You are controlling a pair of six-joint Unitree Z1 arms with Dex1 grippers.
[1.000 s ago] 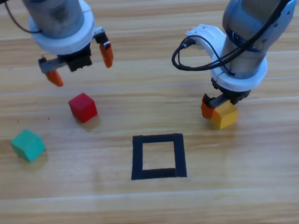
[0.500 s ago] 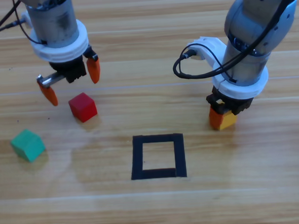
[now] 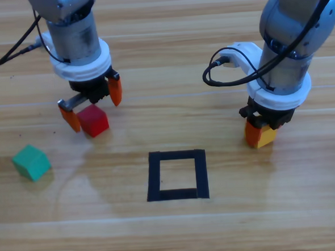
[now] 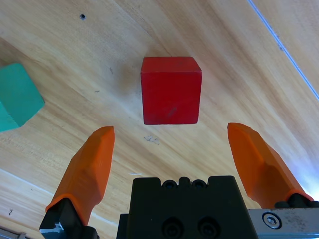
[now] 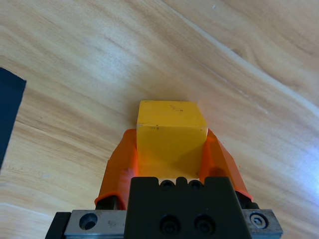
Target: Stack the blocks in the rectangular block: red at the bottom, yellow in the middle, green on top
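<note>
The table (image 3: 174,233) is light wood with a smooth, slightly glossy finish. The red cube (image 4: 171,90) and yellow cube (image 5: 171,137) look matt.

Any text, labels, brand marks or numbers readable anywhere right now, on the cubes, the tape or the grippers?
None. The red cube, yellow cube and green cube have plain faces; the black tape outline, the table, the left gripper and the right gripper carry no writing.
</note>
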